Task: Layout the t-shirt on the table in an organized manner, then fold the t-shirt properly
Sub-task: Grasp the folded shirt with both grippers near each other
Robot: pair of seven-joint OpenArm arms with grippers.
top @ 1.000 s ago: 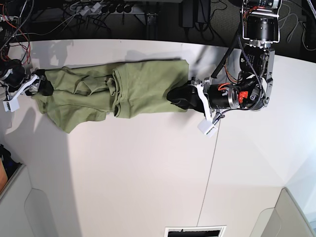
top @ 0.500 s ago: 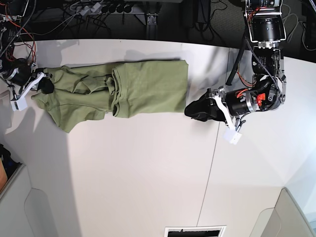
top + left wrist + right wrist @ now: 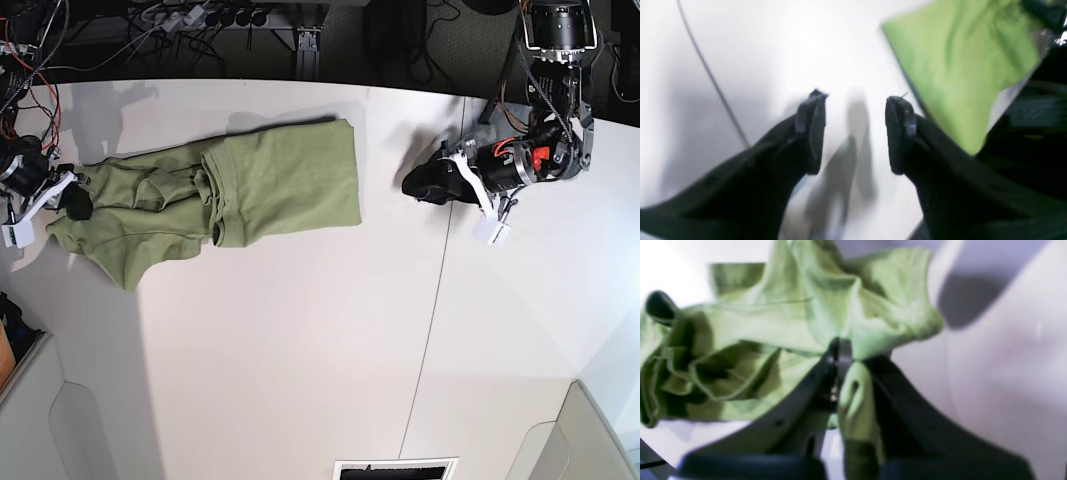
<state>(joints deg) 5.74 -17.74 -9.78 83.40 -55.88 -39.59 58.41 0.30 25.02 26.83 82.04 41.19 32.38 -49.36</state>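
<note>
You have no text to read here: no lettering, label, brand, number or sign shows legibly on the t-shirt [image 3: 250,185], the counter [image 3: 300,350], or either tool.

Crumpled olive t-shirt [image 3: 220,195] on white table [image 3: 300,350]

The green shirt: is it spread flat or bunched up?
Bunched up. The t-shirt lies doubled over and wrinkled on the table, one end pinched in the right hand.
</note>
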